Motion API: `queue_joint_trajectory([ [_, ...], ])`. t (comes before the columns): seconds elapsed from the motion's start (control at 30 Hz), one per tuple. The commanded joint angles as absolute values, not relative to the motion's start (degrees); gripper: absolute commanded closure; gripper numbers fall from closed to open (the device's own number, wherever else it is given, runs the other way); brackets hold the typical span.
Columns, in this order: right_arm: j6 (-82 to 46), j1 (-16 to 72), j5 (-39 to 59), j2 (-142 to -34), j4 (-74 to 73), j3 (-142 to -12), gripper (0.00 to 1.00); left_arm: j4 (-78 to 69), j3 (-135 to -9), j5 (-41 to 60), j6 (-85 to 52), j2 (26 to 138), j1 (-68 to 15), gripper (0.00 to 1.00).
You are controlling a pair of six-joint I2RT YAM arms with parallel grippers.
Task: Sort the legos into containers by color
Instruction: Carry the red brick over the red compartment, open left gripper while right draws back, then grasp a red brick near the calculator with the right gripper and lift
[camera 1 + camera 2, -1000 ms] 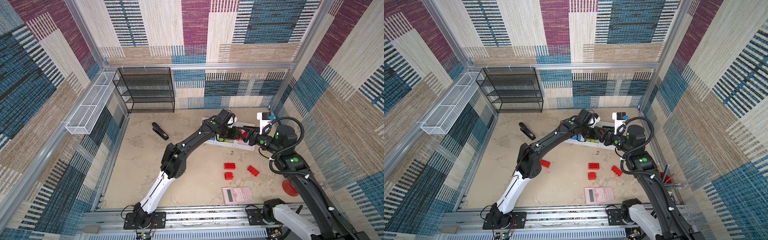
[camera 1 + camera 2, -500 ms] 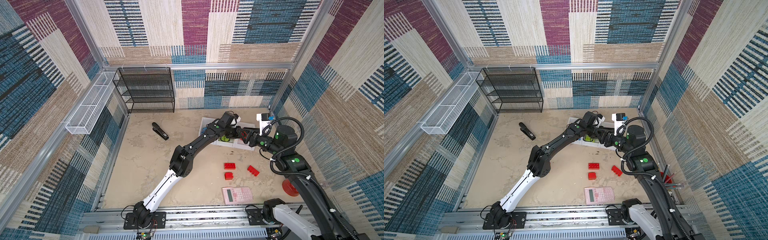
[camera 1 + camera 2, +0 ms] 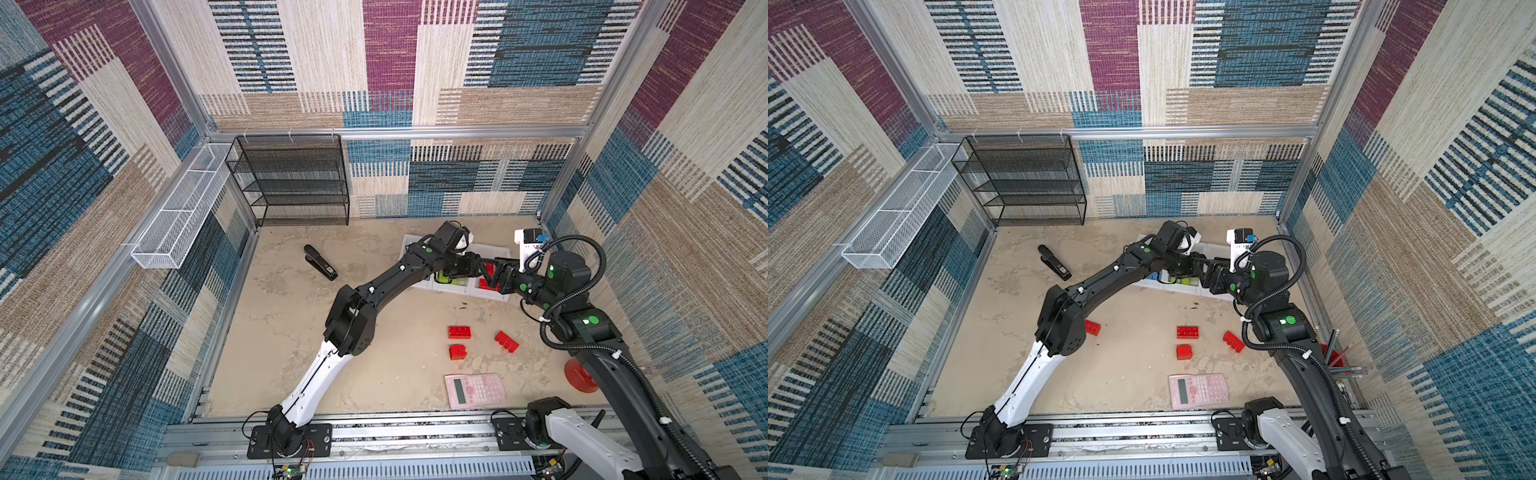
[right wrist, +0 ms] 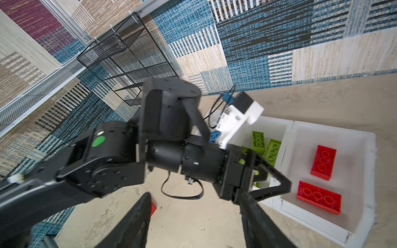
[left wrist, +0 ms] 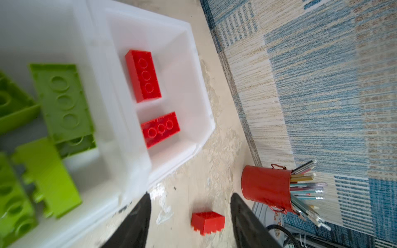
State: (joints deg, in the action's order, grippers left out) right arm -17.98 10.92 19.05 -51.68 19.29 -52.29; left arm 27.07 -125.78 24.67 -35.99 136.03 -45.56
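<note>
I am stretching my left arm far across the bench (image 3: pixel 286 340), holding my left fingers (image 5: pixel 137 221) wide and empty above the containers (image 5: pixel 199 103). My right fingers (image 4: pixel 133 223) are hovering opposite, also spread, gripping nothing. Two red legos (image 5: pixel 143 75) are lying in the end container, and loose red bricks (image 3: pixel 459 332) are sitting on the bench.

Patchwork woven walls (image 3: pixel 498 62) in blue, maroon and beige enclosed a mottled beige bench (image 3: pixel 282 316); a black mesh rack (image 3: pixel 299 178) stood at the back.
</note>
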Motion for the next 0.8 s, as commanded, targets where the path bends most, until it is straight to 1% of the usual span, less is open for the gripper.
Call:
queue_joint_trajectory([
  [0.0, -17.5, 11.0, 15.2, -52.0, 23.0, -51.1, 0.30, 22.0, -110.4, 15.2, -32.5, 123.0, -45.0, 0.39],
  [0.1, -17.0, 11.1, 13.1, -53.6, 25.8, -49.0, 0.30, 17.8, -94.5, 8.8, -32.7, 111.8, -44.4, 0.40],
  [0.17, -16.9, 11.8, 11.3, -55.0, 27.2, -47.6, 0.29, 16.1, -86.1, 5.4, -33.0, 105.2, -44.2, 0.40],
  [0.23, -16.6, 14.5, 8.2, -57.3, 28.7, -46.5, 0.28, 15.5, -78.9, 2.3, -33.0, 99.1, -44.1, 0.40],
  [0.3, -16.7, 18.6, 4.2, -59.7, 29.9, -45.9, 0.24, 15.3, -72.8, 0.0, -33.3, 93.7, -44.1, 0.40],
  [0.37, -17.8, 21.9, 1.3, -61.7, 30.6, -45.1, 0.19, 15.5, -67.7, -1.3, -33.9, 89.3, -44.1, 0.40],
  [0.53, -22.2, 27.6, -3.0, -63.6, 29.9, -42.3, 0.16, 15.1, -55.5, -2.2, -36.0, 79.6, -44.3, 0.41],
  [0.67, -25.8, 33.7, -8.6, -69.1, 31.4, -41.8, 0.10, 16.5, -49.0, -3.4, -35.3, 74.2, -44.6, 0.41],
  [0.77, -30.0, 37.2, -10.7, -71.8, 30.6, -40.7, 0.09, 17.4, -45.2, -4.3, -35.0, 69.9, -44.7, 0.41],
])
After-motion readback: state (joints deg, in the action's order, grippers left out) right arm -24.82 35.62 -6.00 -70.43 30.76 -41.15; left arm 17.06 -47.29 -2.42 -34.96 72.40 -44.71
